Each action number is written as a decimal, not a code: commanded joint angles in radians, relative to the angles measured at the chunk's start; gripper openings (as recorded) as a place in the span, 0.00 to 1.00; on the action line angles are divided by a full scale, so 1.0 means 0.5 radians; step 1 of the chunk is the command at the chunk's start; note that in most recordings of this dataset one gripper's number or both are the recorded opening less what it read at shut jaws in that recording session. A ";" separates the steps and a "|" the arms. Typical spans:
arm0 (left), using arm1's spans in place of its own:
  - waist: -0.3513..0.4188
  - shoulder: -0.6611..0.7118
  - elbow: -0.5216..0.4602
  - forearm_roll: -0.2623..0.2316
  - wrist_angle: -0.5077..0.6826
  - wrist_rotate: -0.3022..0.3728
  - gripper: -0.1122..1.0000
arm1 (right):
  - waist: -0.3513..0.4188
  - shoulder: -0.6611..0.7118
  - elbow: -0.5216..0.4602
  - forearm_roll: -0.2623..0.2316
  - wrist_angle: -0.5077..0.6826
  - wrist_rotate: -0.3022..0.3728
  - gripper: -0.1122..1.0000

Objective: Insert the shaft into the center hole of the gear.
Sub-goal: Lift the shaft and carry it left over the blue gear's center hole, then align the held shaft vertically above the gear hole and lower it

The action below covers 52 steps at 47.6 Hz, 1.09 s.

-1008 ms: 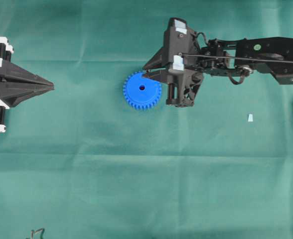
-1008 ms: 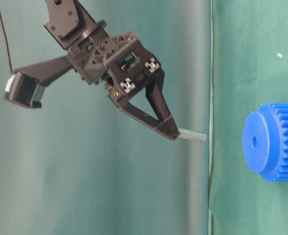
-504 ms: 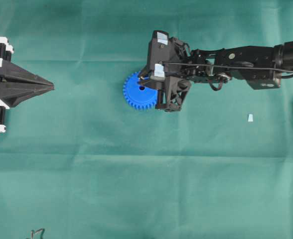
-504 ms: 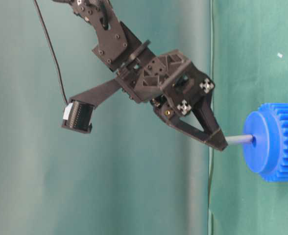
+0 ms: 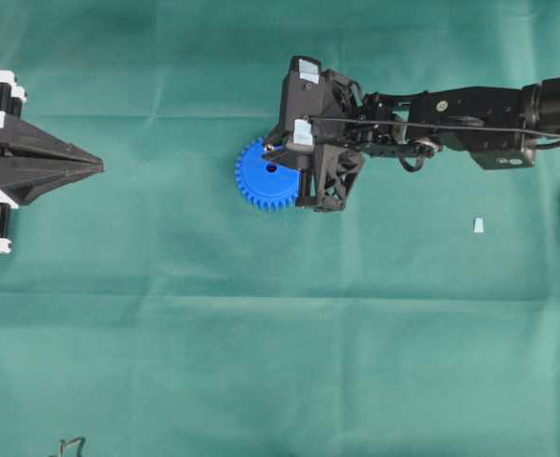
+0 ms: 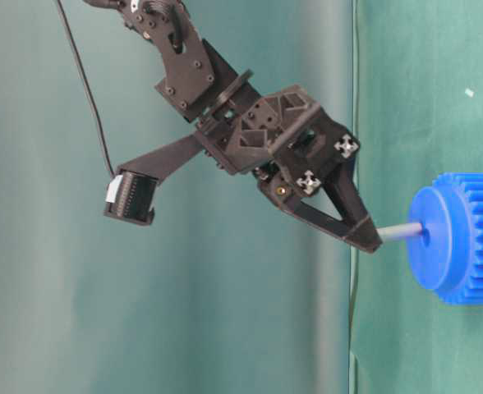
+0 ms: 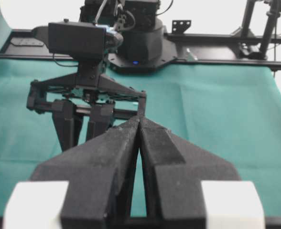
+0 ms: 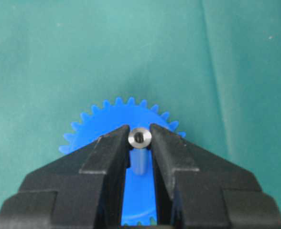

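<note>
Two black fingers (image 8: 107,152) of the right gripper (image 8: 139,143) clamp the shaft (image 6: 402,232), its tip meeting the center hole (image 5: 271,168) of the gear (image 5: 264,177) near the bench's upper middle, so it can slide in, while the left gripper (image 7: 139,125) rests closed and empty at the left edge.

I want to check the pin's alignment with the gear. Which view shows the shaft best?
The table-level view: the shaft shows side-on, running from the right gripper to the gear. The right wrist view shows only its shiny round end. Overhead, the gripper hides it; the left wrist view misses it.
</note>
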<state>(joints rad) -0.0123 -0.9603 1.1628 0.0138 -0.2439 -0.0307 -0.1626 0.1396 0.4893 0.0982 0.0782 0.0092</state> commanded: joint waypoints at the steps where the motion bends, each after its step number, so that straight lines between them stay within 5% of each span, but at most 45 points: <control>1: -0.003 0.015 -0.046 0.000 -0.009 -0.009 0.10 | -0.003 -0.098 -0.021 -0.003 -0.018 0.003 0.26; 52: 0.000 0.015 -0.049 0.003 0.025 -0.015 0.10 | 0.015 0.021 0.037 0.034 -0.236 0.132 0.26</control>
<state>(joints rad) -0.0123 -0.9603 1.1643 0.0123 -0.2270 -0.0368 -0.1565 0.1626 0.5246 0.1104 -0.0307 0.0752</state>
